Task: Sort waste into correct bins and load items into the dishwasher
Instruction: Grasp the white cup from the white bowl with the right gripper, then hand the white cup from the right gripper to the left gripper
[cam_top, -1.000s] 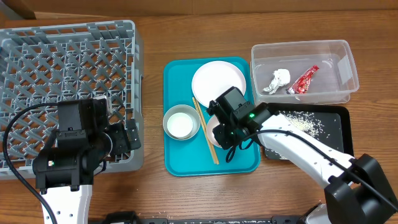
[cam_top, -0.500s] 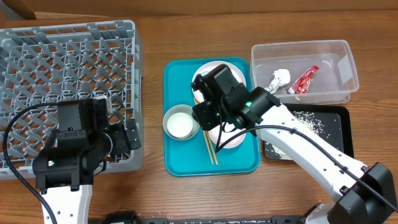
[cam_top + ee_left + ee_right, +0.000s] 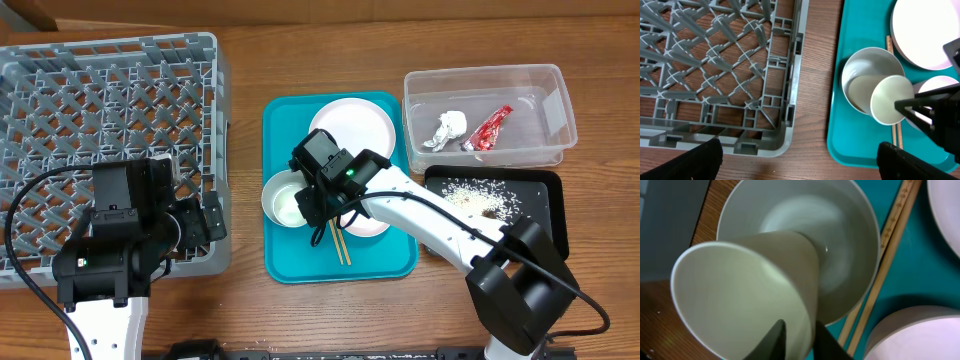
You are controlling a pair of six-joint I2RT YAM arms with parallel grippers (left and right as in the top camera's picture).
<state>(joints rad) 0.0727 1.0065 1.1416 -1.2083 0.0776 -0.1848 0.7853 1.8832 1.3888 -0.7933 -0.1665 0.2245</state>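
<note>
White cup pinched at rim by right gripper, shifted left, tilted over grey bowl, left gripper spread wide, tissue and red wrapper in clear tub

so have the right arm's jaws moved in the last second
Yes, leftward across the teal plastic tray, from near the flat black rectangular tray to over the grey bowl, now shut on the small white cup.
</note>
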